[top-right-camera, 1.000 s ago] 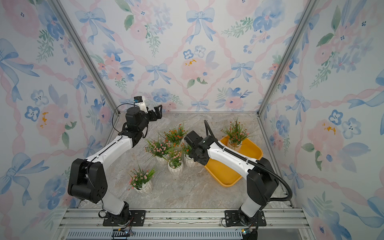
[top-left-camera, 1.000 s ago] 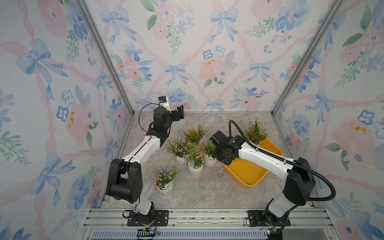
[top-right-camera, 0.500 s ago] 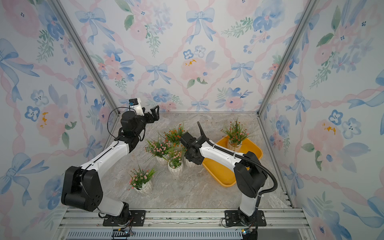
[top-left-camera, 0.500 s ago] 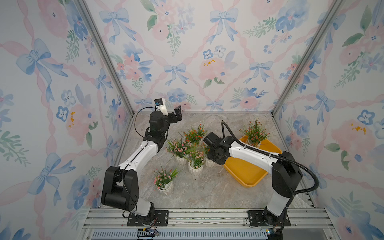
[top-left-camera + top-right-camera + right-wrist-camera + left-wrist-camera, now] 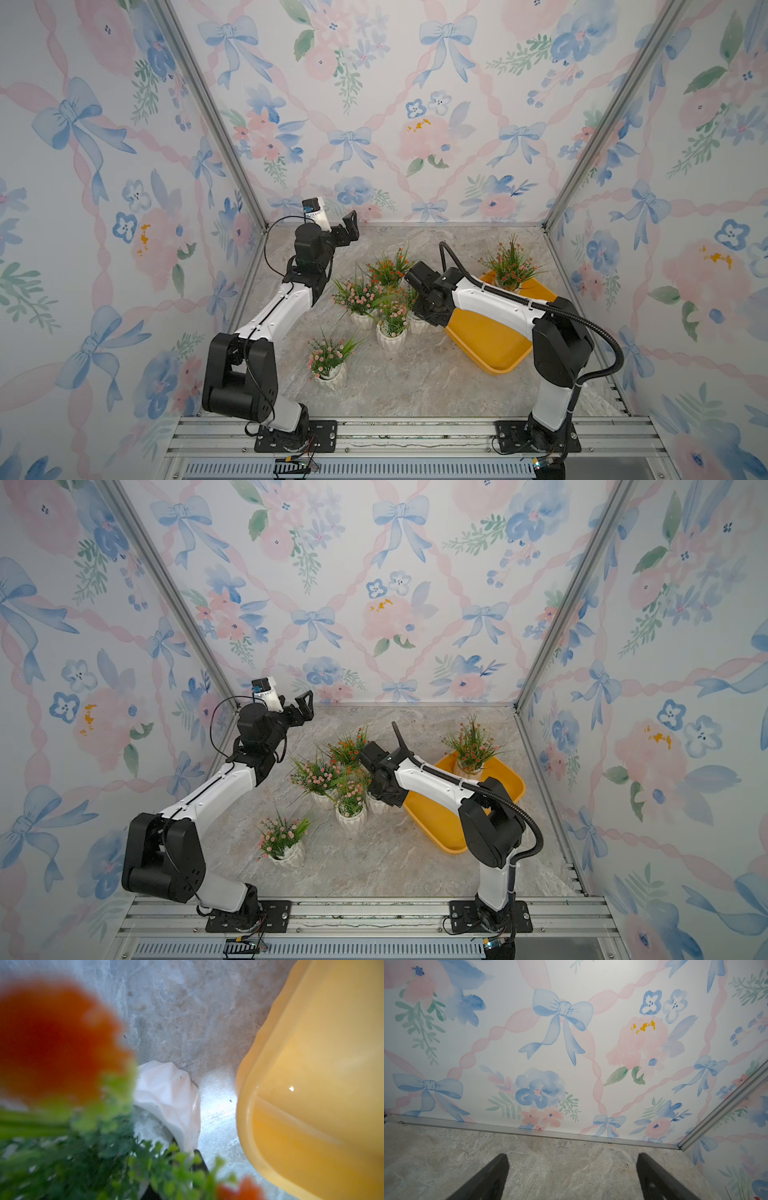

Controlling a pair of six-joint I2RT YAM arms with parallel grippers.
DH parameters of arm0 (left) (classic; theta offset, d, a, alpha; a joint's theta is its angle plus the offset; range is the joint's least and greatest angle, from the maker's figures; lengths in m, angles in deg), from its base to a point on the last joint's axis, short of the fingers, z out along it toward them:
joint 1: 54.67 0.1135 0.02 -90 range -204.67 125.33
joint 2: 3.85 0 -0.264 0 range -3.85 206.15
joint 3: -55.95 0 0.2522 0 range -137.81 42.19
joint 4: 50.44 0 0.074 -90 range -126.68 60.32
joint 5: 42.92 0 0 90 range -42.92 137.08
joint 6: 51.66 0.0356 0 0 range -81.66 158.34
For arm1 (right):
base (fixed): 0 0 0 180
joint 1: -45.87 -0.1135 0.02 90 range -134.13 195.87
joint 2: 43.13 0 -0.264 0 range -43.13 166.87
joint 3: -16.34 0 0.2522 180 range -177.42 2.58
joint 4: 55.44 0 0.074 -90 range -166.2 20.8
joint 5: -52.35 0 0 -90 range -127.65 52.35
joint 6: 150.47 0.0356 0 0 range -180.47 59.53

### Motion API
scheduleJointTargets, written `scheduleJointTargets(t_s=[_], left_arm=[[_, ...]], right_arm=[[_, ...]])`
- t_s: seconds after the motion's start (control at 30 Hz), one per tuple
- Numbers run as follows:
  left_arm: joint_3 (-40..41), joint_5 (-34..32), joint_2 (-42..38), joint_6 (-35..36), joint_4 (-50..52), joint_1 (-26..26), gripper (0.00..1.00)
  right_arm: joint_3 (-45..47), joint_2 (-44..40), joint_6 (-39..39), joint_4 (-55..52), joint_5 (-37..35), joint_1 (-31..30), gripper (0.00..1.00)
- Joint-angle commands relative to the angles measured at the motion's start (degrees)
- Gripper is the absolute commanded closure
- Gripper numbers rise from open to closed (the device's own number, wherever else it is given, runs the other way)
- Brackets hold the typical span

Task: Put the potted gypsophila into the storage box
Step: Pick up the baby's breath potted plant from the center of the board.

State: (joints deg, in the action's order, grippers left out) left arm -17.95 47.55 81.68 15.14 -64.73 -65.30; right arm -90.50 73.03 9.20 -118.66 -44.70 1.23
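The right gripper (image 5: 174,1175) is down among the leaves of the target pot (image 5: 166,1101). This white pot stands on the table (image 5: 415,386) just beside the tray (image 5: 486,345), on the tray's side that faces the other plants. In the right wrist view one dark finger (image 5: 200,1160) lies close against the pot's wall on the tray side. A second dark piece shows low in the leaves on the pot's other side, so the jaws stand narrow with the pot's upper part about between them. Green leaves and a blurred orange-red bloom (image 5: 52,1043) hide the contact, so I cannot tell whether the jaws hold the pot or only flank it. A thin strip of bare table separates pot and tray. In both top views the right wrist (image 5: 430,291) (image 5: 386,771) covers this plant from above, and only the pot's lower part shows (image 5: 417,325) (image 5: 377,805)

One orange-red plant (image 5: 509,266) stands upright in the tray's far corner. On the table, an orange pot (image 5: 388,266) and two pink pots (image 5: 359,293) (image 5: 392,316) crowd together beside the target pot, leaves touching. A lone pink pot (image 5: 328,357) stands nearer the front, apart from them

The left gripper (image 5: 571,1169) (image 5: 351,226) is raised near the far left corner, facing the back wall (image 5: 571,1043). Its jaws are wide with nothing between them, well apart from every pot
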Motion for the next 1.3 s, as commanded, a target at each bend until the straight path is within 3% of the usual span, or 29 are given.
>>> scheduleJointTargets(t_s=[0.0, 0.3, 0.73, 1.27], left_arm=[[1.34, -0.37, -1.53, -0.88, -1.53, 0.48, 0.02], [2.79, -0.89, -2.08, -1.00, -1.98, 1.92, 0.02], [2.79, -0.03, -2.00, -2.16, -2.41, 2.11, 0.02], [-4.37, 0.69, 4.51, -2.53, -2.54, -2.56, 0.02]], right_arm=[[-1.64, 2.58, -0.85, -3.03, 0.57, 0.43, 0.86], [-2.50, 2.98, -2.32, -5.35, 0.03, 0.61, 1.00], [-4.77, -1.77, -3.80, -6.73, -4.22, 2.01, 1.00], [4.67, -27.08, -5.19, -10.42, -11.49, 8.50, 1.00]])
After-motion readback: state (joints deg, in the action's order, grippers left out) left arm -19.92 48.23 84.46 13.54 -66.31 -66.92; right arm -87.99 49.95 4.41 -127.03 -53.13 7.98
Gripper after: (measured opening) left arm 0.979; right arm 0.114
